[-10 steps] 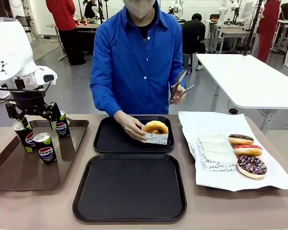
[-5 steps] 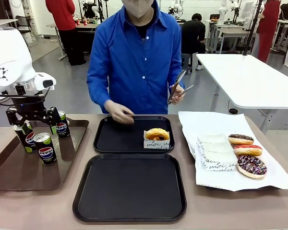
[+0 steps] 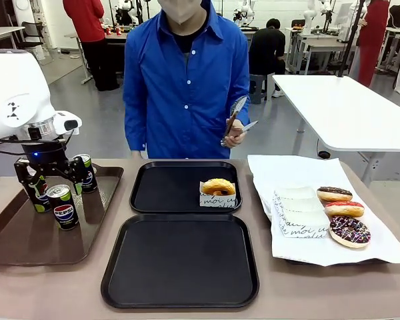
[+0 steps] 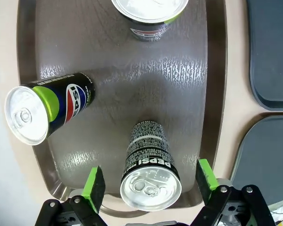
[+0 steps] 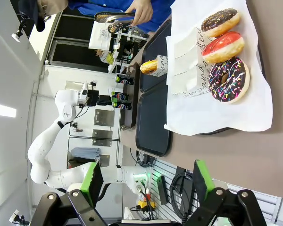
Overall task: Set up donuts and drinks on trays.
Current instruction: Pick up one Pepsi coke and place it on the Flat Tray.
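Observation:
My left gripper (image 3: 49, 179) hangs open over the brown tray, its green pads (image 4: 95, 188) either side of an upright Pepsi can (image 4: 151, 172) without touching it. A second can (image 4: 47, 110) and a third (image 4: 148, 14) stand farther off on the same tray. Two black trays lie mid-table, the far one (image 3: 163, 190) holding a golden donut in a paper sleeve (image 3: 218, 189), the near one (image 3: 180, 260) bare. Chocolate (image 3: 334, 194), red (image 3: 344, 209) and sprinkled (image 3: 349, 231) donuts lie on white paper. My right gripper (image 5: 147, 188) is open with nothing in it, off to the side of those donuts.
The three cans (image 3: 65, 207) stand on a long brown tray (image 3: 27, 243) at the left. A stack of paper sleeves (image 3: 300, 213) lies beside the donuts on the white sheet (image 3: 280, 170). A person in a blue shirt stands across the table holding tongs (image 3: 235, 121) at chest height.
The person set the sleeved donut down on the far tray, let go and drew the hand back. My left gripper has sunk a little toward the cans.

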{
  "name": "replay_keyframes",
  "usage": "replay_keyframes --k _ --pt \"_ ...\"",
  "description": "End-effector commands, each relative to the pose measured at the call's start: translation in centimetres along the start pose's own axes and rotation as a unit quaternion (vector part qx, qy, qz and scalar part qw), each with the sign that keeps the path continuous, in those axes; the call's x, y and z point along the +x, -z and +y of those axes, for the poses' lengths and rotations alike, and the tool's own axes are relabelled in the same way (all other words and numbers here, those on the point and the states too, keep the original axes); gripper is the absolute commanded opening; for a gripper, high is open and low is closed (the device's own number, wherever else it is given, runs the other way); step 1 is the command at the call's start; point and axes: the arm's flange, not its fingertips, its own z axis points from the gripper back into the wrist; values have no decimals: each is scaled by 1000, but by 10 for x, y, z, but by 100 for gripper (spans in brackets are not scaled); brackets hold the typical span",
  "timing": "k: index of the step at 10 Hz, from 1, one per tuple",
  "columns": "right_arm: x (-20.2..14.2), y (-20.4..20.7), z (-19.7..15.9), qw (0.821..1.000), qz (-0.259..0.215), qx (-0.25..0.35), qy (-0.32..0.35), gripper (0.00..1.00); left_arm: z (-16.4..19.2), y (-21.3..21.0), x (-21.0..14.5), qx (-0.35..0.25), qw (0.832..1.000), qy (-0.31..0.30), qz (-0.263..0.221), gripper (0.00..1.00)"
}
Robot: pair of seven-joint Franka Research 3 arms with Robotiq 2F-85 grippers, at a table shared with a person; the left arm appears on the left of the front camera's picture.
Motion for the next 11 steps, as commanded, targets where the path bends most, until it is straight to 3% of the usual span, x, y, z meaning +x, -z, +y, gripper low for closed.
replay_keyframes --k 1,11 --pt "1 -1 0 1000 -4 9 -5 100 -4 9 -3 -10 1000 -23 -8 100" --pt "1 -1 0 1000 -4 9 -5 100 -3 21 -9 -10 1000 -18 17 100"
